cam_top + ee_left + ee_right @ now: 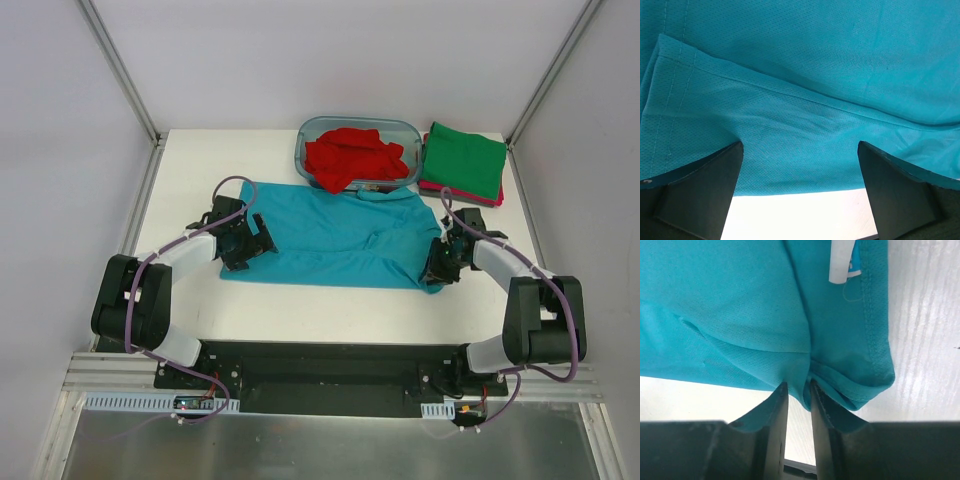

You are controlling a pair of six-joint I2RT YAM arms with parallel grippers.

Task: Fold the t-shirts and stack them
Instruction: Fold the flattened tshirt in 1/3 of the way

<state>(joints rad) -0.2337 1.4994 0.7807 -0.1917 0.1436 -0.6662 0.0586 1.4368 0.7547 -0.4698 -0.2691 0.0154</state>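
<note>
You're roughly halfway, by my reading: a folded green cloth t-shirt point(462, 155) lies stacked on a folded magenta cloth t-shirt point(445, 188) at the far right of the white table point(200, 160). A crumpled red cloth t-shirt point(352, 155) waits in the clear blue-tinted plastic tub point(400, 124). The teal-blue cloth t-shirt point(330, 235) lies spread mid-table, not yet folded down to size. Your left gripper point(255, 245) hovers over its left edge with jaws wide apart, holding nothing, and your right gripper point(437, 268) sits at its right edge. Only the right wrist view shows those jaws standing nearly together, pinching a fold of hem near a white sewn-in label point(840, 262). Only the overhead view shows the stack and tub.
</note>
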